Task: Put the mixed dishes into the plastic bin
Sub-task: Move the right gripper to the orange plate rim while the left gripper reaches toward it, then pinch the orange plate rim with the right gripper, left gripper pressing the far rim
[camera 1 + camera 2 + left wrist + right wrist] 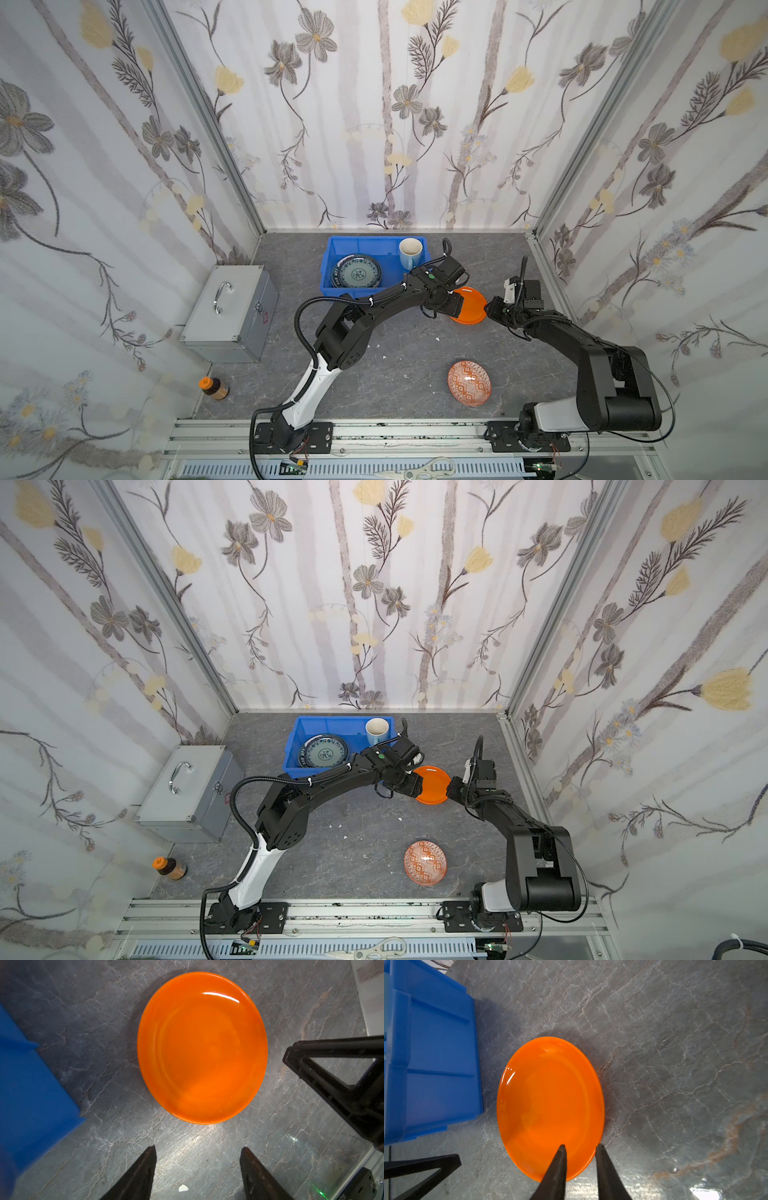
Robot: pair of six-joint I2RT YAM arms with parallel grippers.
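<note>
Orange and glossy, the plate (469,305) lies flat on the grey table (395,374). It sits right of the middle toward the far side, just right of the blue bin (330,266) and not touching it. The left claw (197,1149) reaches in from the left, jaws apart and empty, with the plate just ahead of its tips. The right claw (581,1145) sits at the plate's right edge with its jaws a narrow gap apart, one tip over the rim and one just outside. It is not clamped, and I cannot tell whether it touches.

Judging by the shine, the plate is hard, stiff and slick. It is probably light, and likely to chip or crack if dropped. Lying flat, it offers only its thin raised rim. A grip should straddle that rim, one finger inside and one under the lip, and close firmly, since a smooth sloped edge may slide out. Pressing one edge down could tip up the opposite side for the other claw.

In the bin are a teal plate (358,272) and a mug (410,253). A patterned bowl (468,382) lies on the near right of the table.
</note>
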